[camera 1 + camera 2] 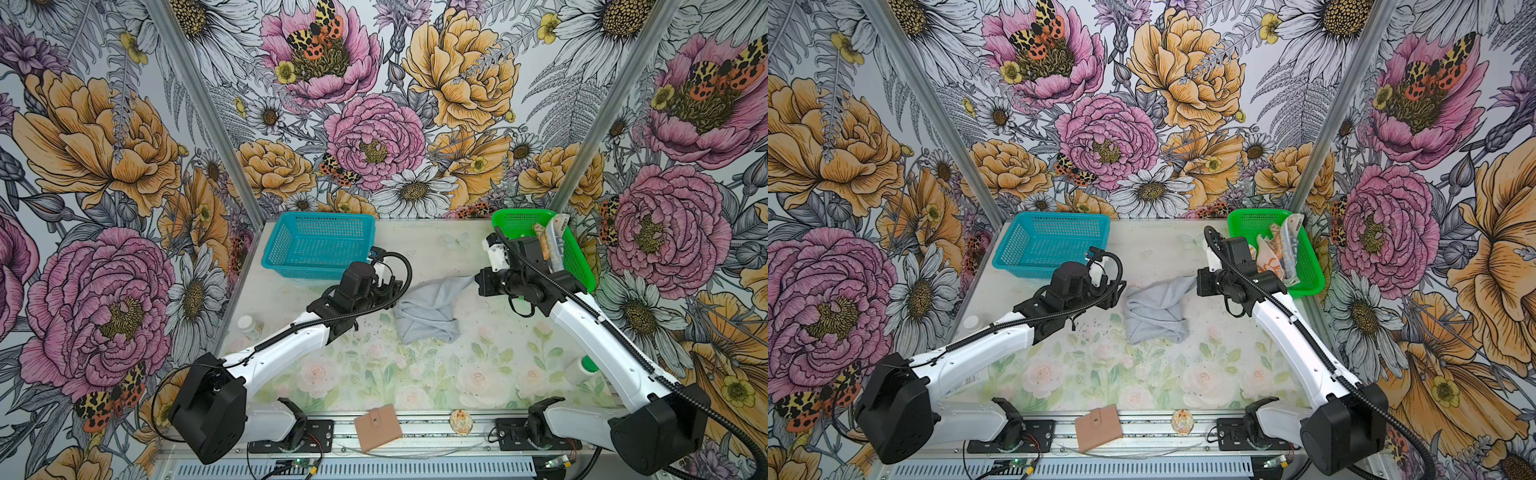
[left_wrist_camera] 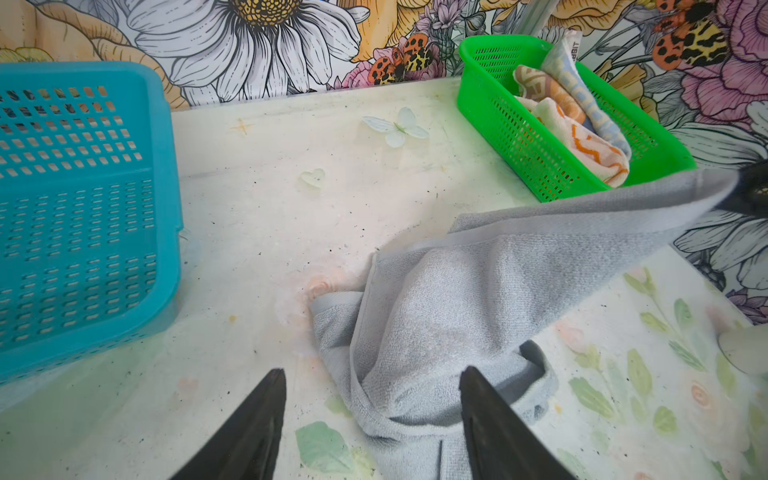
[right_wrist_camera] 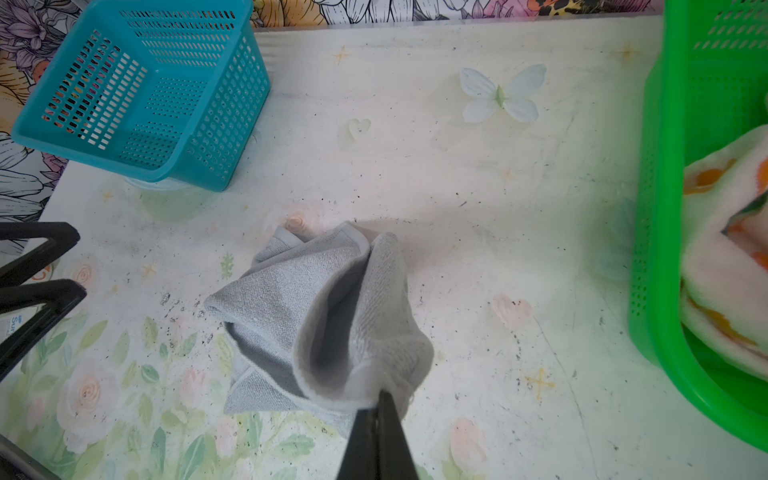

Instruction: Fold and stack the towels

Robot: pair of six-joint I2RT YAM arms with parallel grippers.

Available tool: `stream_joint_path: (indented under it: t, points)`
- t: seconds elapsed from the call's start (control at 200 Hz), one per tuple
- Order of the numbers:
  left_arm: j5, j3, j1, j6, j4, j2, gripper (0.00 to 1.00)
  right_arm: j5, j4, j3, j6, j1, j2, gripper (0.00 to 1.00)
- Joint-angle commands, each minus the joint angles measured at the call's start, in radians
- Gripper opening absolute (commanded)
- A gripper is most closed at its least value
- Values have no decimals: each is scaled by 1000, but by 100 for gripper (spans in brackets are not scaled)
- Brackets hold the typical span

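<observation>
Mid-table, right gripper [image 3: 380,395] pinched the towel [image 1: 428,311] by a raised corner — likely for spreading — left gripper [image 2: 372,370] hovered beside, jaws apart.

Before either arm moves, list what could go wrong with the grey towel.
The right gripper pinches only one corner of the grey towel; a pull may slip it free. The open left gripper sits at bunched folds and could catch several layers. The right arm might nudge the nearby green basket.

Bright even light, soft shadows, warped edges.
</observation>
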Motion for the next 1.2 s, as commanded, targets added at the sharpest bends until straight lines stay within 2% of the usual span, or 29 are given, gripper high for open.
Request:
stream_joint_path:
  t: [0.0,0.165,0.435,0.675,0.836,0.886,0.946,1.001,1.036,1.196]
  points:
    - [86,26,20,-45,11,19,67,-54,70,-36,-23,-6,-50,0]
    - [197,37,47,-87,47,49,67,-48,96,-114,-34,-13,-95,0]
    - [241,73,31,-56,5,155,62,6,116,-324,110,-15,-133,0]
    - [204,146,-19,-39,-17,284,62,80,136,-430,139,-16,-140,0]
    - [44,243,-70,-14,-81,391,60,62,166,-395,131,-25,-83,0]
    - [16,252,-75,-20,-85,414,53,54,168,-374,130,-25,-68,0]
    - [20,255,-73,-28,-72,427,24,54,173,-361,125,-27,-62,0]
    - [19,260,-72,-32,-63,425,6,60,178,-355,121,-28,-66,0]
    - [17,265,-71,-29,-63,417,0,61,182,-352,115,-30,-68,0]
    - [3,252,-64,-7,-49,302,0,27,183,-317,78,-53,-56,0]
